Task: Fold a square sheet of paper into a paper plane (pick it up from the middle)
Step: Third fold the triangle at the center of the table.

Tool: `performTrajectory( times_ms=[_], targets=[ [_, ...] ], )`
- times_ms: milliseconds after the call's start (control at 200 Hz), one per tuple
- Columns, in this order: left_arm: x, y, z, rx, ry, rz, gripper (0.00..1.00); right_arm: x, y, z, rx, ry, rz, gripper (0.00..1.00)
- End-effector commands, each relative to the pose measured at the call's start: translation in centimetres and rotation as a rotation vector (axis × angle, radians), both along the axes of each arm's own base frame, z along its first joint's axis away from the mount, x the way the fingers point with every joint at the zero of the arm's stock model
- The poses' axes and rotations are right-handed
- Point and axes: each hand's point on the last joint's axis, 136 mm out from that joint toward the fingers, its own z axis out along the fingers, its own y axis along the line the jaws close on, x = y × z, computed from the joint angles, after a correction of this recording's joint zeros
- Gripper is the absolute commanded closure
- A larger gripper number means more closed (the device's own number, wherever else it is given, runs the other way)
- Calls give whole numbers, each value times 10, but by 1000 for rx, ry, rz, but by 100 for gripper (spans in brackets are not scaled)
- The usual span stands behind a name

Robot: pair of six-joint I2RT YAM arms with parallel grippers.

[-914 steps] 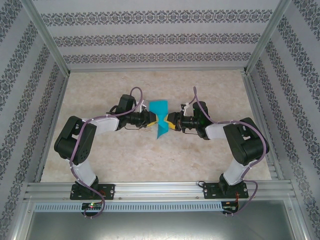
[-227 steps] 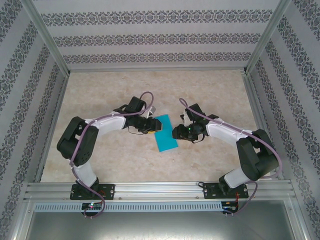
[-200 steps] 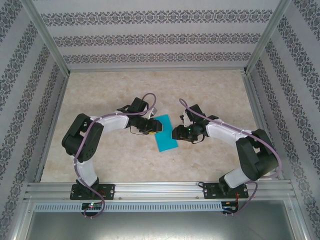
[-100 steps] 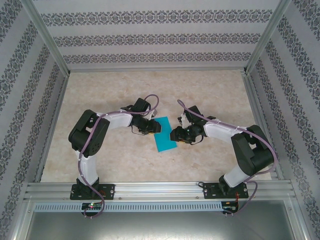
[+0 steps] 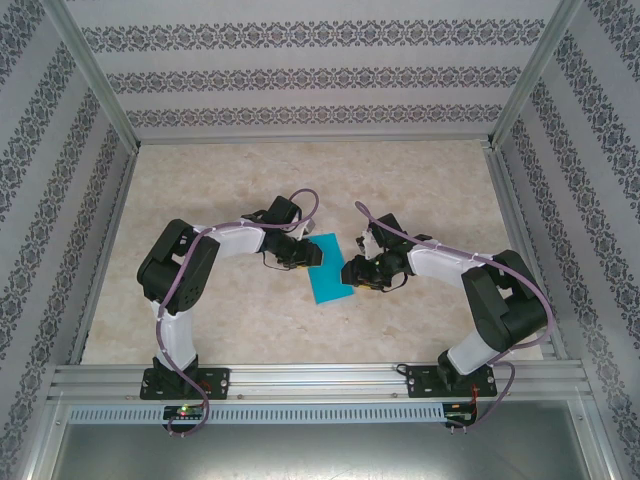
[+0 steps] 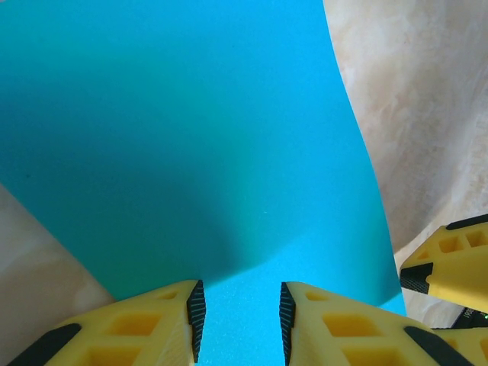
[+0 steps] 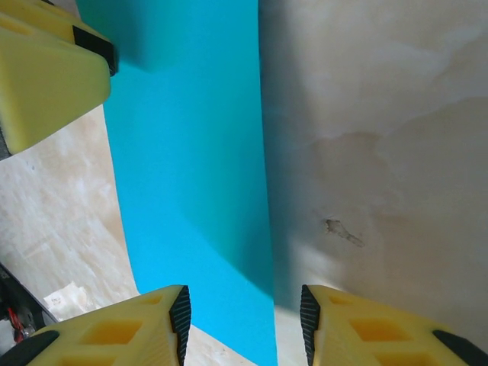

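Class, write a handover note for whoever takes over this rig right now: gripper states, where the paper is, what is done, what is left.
Paper: on the table between the arms, narrower than square, perhaps folded once.
Left gripper: jaws parted over its left side.
Right gripper: jaws parted astride its right edge.
Done: at most a first fold; no dart shape yet.
Left: nose and wing folds.
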Motion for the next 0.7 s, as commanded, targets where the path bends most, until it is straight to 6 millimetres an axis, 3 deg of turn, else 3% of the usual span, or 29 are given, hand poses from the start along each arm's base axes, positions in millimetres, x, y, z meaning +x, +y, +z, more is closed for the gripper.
performTrajectory(
  times_ms=[0, 275, 694],
  targets=[
    [-9, 6, -19, 63, 32, -25, 64, -9, -4, -12, -38, 32, 11, 55],
    [-11, 7, -24, 67, 42, -27, 64, -12, 12, 0, 65, 40, 35, 56],
    [-13, 8, -26, 68, 46, -33, 64, -9, 18, 23, 191, 30, 5, 63]
  ],
)
